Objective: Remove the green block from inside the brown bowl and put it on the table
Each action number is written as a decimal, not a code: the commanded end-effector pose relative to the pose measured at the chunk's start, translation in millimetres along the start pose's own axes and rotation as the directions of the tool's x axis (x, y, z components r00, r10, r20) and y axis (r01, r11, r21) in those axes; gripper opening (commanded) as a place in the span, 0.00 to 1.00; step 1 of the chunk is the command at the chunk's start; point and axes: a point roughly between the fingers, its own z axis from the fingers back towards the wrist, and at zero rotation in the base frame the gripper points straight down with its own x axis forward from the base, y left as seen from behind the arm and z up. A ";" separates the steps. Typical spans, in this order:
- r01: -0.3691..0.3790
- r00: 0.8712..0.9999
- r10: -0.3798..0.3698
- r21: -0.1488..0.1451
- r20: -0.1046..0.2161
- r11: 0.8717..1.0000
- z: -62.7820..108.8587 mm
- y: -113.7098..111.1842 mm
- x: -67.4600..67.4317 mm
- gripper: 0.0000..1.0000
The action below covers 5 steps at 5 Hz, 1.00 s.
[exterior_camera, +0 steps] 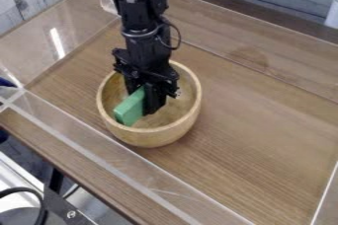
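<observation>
A light-tan wooden brown bowl (169, 130) sits on the wood-grain table (264, 120), left of centre. Inside it lies the green block (128, 107), bright green and elongated, tilted with its lower end toward the bowl's left wall. My black gripper (148, 99) points straight down into the bowl, shut on the block's upper right end. One of its fingers is partly hidden behind the block.
Clear acrylic walls (79, 155) border the table on the front and left. A black cable (20, 204) loops at the lower left, outside the wall. Bare tabletop stretches to the right of the bowl and behind it.
</observation>
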 end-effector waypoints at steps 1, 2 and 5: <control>0.012 0.998 -0.013 0.017 0.067 1.000 18.0 -3.1 7.0 0.00; 0.010 0.997 -0.011 0.012 0.080 1.000 26.2 -6.4 8.4 0.00; 0.104 0.992 -0.103 -0.006 0.077 0.995 15.9 -63.8 24.9 0.00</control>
